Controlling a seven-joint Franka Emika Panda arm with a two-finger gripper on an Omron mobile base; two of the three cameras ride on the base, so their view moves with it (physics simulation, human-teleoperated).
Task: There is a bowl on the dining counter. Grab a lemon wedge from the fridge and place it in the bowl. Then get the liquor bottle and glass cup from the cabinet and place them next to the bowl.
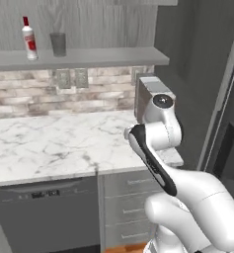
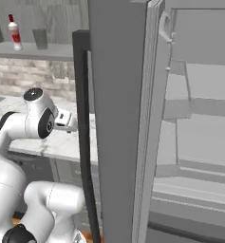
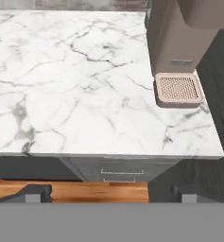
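Observation:
The liquor bottle [image 1: 28, 39] [image 2: 14, 32], white with a red label and red cap, stands on the cabinet shelf [image 1: 103, 57] with the glass cup [image 1: 58, 44] [image 2: 39, 38] just to its right. The fridge [image 2: 118, 118] has its door swung open, showing bare grey shelves [image 2: 199, 133] inside. Its grey side rises at the right of the left base view [image 1: 207, 74]. My gripper [image 3: 112, 191] is open with nothing between its fingertips [image 3: 37, 192], and it hangs over the front edge of the marble worktop [image 3: 75, 85]. The bowl, the dining counter and the lemon wedge are out of view.
A tan coffee machine [image 3: 175, 42] [image 1: 148, 94] with a round-holed drip tray [image 3: 178, 89] stands on the worktop's right end, against the brick-tile wall [image 1: 34, 94]. Below are a dark dishwasher [image 1: 44, 212] and grey drawers [image 1: 131, 207]. My folded arm [image 1: 158, 148] is in front of the worktop.

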